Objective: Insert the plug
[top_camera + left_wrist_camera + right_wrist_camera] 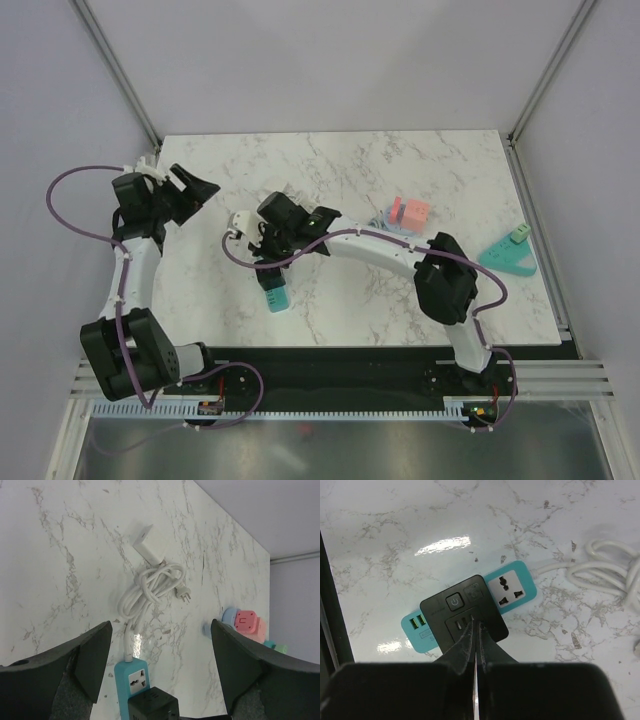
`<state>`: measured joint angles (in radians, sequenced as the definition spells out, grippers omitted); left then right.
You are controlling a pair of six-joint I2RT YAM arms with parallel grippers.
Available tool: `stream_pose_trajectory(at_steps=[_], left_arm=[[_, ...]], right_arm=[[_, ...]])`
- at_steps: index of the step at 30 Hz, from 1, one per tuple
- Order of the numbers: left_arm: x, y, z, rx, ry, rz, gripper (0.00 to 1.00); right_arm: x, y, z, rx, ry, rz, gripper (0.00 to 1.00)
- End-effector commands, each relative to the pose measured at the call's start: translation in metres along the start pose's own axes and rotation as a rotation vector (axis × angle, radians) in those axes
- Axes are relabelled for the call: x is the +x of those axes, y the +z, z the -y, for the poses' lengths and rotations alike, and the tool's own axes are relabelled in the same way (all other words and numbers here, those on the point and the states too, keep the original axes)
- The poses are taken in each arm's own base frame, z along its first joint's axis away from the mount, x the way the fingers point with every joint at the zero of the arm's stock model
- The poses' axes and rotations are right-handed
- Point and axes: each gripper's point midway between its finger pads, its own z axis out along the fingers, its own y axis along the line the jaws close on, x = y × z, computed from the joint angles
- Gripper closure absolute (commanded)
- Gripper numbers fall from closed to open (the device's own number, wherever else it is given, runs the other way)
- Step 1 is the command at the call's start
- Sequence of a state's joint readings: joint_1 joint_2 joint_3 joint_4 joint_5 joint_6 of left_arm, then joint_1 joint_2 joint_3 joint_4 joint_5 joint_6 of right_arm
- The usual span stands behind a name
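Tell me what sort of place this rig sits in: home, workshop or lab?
Most likely a lab test cell, not a home: plain white panels on aluminium frame posts wall in a marble-patterned table, with a left arm and right arm bolted at its near edge.

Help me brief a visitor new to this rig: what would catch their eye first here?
The black adapter cube sits on the teal power strip at the front left of the table, with the right gripper shut and its tips right over it. Beyond it lies a coiled white cable, and the left gripper hangs open at the left.
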<state>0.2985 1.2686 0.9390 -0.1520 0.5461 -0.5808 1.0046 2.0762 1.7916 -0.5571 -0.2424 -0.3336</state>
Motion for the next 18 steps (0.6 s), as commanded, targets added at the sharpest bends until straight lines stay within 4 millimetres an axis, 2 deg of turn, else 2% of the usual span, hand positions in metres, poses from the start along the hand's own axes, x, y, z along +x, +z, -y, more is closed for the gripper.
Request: stream_pose_trajectory(at_steps=[1,2,3,4,6,7,8,9,10,11,12,13,14,15,16,18], left_arm=[[0.005,0.008,0.005,-0.024,0.142,-0.029,0.14],[0.015,0.015,0.008,-0.025,0.159,-0.060,0.14],[0.021,0.017,0.008,-0.036,0.171,-0.077,0.14],[0.024,0.020,0.006,-0.053,0.197,-0.084,0.14],[0.037,0.031,0.013,-0.054,0.238,-0.131,0.14],[0.039,0.035,0.014,-0.068,0.274,-0.145,0.14],[0.050,0.041,0.024,-0.050,0.310,-0.172,0.14],[0.055,0.048,0.019,-0.082,0.331,-0.184,0.14],[0.059,0.054,0.026,-0.078,0.376,-0.195,0.15],[0.067,0.060,0.032,-0.075,0.411,-0.209,0.14],[0.071,0.070,0.023,-0.109,0.429,-0.228,0.14],[0.062,0.076,0.031,-0.102,0.468,-0.225,0.14],[0.061,0.082,0.031,-0.112,0.477,-0.239,0.15],[0.061,0.093,0.020,-0.151,0.486,-0.265,0.15],[0.047,0.100,0.031,-0.148,0.496,-0.242,0.16],[0.042,0.110,0.028,-0.173,0.503,-0.232,0.17]], right_arm=[[-0.057,-0.054,0.016,0.117,0.056,0.202,1.00],[-0.049,-0.056,0.016,0.135,0.079,0.199,1.00],[-0.049,-0.064,0.020,0.165,0.114,0.218,1.00],[-0.047,-0.073,0.030,0.227,0.146,0.236,1.00],[-0.047,-0.100,0.037,0.306,0.182,0.320,0.98],[-0.060,-0.135,0.049,0.405,0.217,0.419,0.97],[-0.036,-0.132,0.049,0.444,0.247,0.393,0.95],[-0.032,-0.143,0.051,0.483,0.268,0.419,0.88],[-0.022,-0.165,0.056,0.573,0.316,0.453,0.78],[-0.017,-0.177,0.060,0.618,0.343,0.466,0.78],[-0.010,-0.186,0.062,0.654,0.392,0.479,0.77],[-0.002,-0.201,0.061,0.675,0.422,0.479,0.69],[0.005,-0.209,0.063,0.704,0.425,0.468,0.61],[0.010,-0.216,0.063,0.725,0.425,0.462,0.51],[0.008,-0.231,0.062,0.742,0.425,0.492,0.36],[0.019,-0.236,0.061,0.766,0.437,0.501,0.16]])
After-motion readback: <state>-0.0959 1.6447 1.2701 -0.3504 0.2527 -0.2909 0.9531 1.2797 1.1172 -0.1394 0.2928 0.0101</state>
